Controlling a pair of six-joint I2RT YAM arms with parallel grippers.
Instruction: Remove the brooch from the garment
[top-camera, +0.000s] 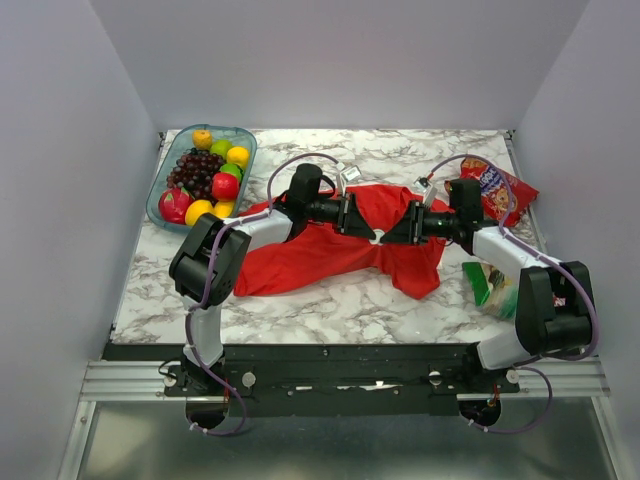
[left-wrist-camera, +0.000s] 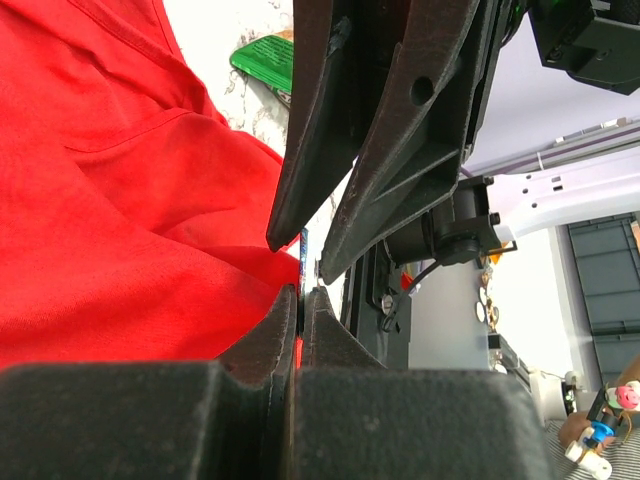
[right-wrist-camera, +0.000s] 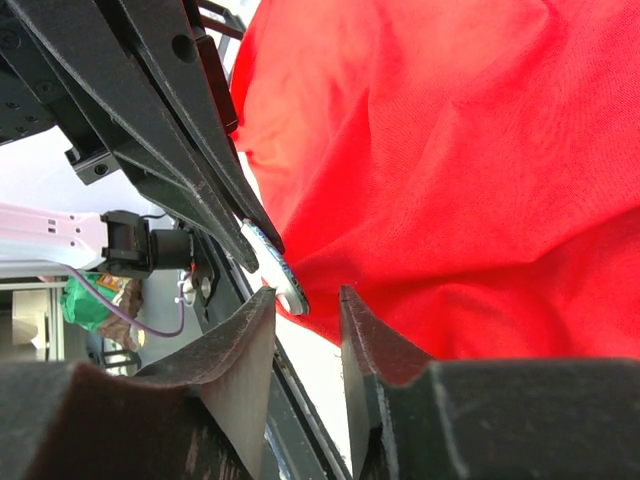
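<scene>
The red T-shirt (top-camera: 320, 250) lies crumpled at the middle of the table and fills the left wrist view (left-wrist-camera: 110, 200) and the right wrist view (right-wrist-camera: 470, 160). The brooch (top-camera: 378, 238) is a small whitish disc above the shirt, where both grippers meet. My left gripper (top-camera: 366, 229) (left-wrist-camera: 300, 293) is shut on the brooch, seen edge-on (left-wrist-camera: 303, 243), with red cloth at the jaws. In the right wrist view the disc (right-wrist-camera: 275, 268) sits between the left fingers. My right gripper (top-camera: 392, 236) (right-wrist-camera: 305, 292) is open, its tips at either side of the disc's lower edge.
A clear tray (top-camera: 160, 180) of toy fruit stands at the back left. A red snack bag (top-camera: 497, 187) lies at the back right. A green packet (top-camera: 490, 285) (left-wrist-camera: 265, 60) lies front right beside the right arm. Walls close in three sides.
</scene>
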